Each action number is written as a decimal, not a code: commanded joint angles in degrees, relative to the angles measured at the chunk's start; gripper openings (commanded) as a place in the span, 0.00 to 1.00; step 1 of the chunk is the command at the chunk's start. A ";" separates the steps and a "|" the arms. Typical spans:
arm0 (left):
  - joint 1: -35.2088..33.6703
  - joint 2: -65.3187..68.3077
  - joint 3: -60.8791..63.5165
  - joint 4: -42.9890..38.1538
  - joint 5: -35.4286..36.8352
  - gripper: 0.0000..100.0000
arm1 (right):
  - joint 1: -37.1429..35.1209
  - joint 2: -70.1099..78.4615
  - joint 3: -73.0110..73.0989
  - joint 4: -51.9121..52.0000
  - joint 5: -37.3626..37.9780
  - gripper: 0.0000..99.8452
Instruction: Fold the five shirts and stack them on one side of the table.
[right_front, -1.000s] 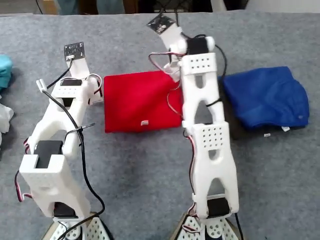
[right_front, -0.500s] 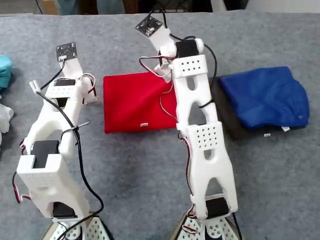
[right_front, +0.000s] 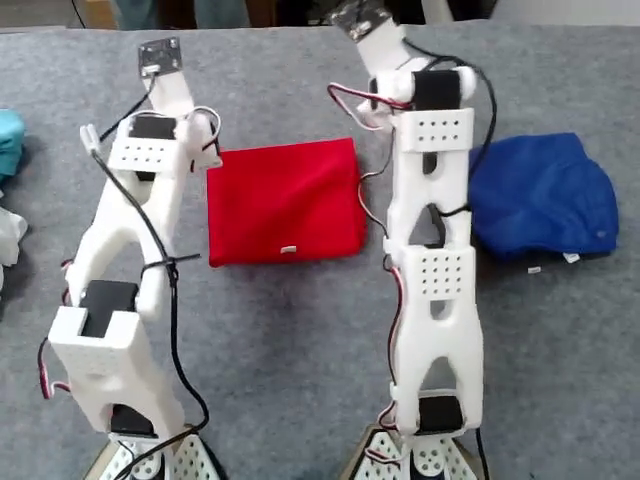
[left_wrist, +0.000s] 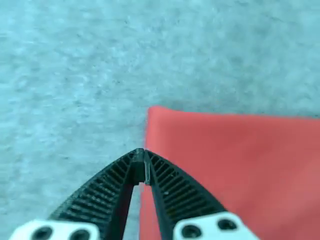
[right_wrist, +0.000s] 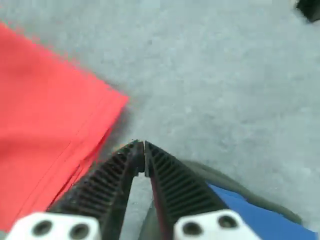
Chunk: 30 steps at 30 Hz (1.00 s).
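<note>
Red folded shirt (right_front: 283, 203) lies on the grey tabletop (right_front: 300, 350) between two outstretched arms. Left jaws are closed and empty over its edge; right jaws likewise, near the blue shirt (right_front: 540, 195).

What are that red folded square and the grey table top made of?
The red folded shirt looks like soft, matte cloth, perhaps knit, judging by its layered edges. The grey table cover looks like felt or short carpet: fuzzy, speckled, no shine.
</note>
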 joint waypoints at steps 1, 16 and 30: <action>1.54 1.32 -1.45 -2.20 0.70 0.03 | 0.53 -6.37 -1.98 0.35 0.53 0.01; -0.31 23.03 -20.62 7.56 4.04 0.03 | 0.35 -27.74 40.13 0.26 0.09 0.01; -2.68 30.77 -34.51 16.00 4.84 0.03 | -3.34 -35.21 66.15 0.00 -34.55 0.02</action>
